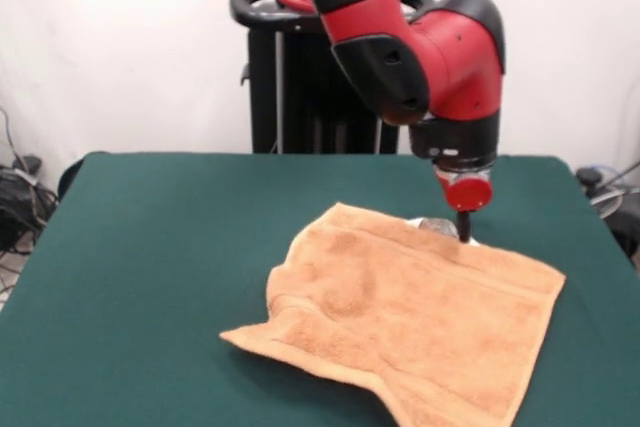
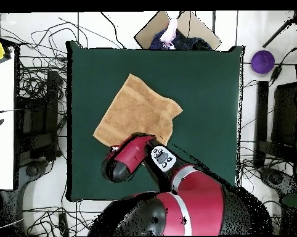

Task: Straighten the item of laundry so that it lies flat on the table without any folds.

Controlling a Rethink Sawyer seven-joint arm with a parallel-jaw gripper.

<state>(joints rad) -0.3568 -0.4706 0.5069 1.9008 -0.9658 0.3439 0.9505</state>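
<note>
The peach-orange towel (image 1: 410,317) lies on the dark green table (image 1: 150,247), right of centre in the front view. Its left part is bunched and folded over, and its near right corner runs off the picture's bottom edge. A border band runs along its far edge. My gripper (image 1: 456,230) points down at the towel's far edge, touching or just above it; a small white patch shows there. In the overhead view the towel (image 2: 135,108) lies skewed on the table (image 2: 206,92), and the arm's red wrist (image 2: 123,162) covers its edge nearest the robot and hides the gripper.
The black pedestal (image 1: 300,77) stands behind the table's far edge. Bare green felt lies left of the towel. In the overhead view, cables (image 2: 37,92) cover the floor, a cardboard box (image 2: 179,28) sits past the far edge, and a purple round object (image 2: 262,61) lies at the right.
</note>
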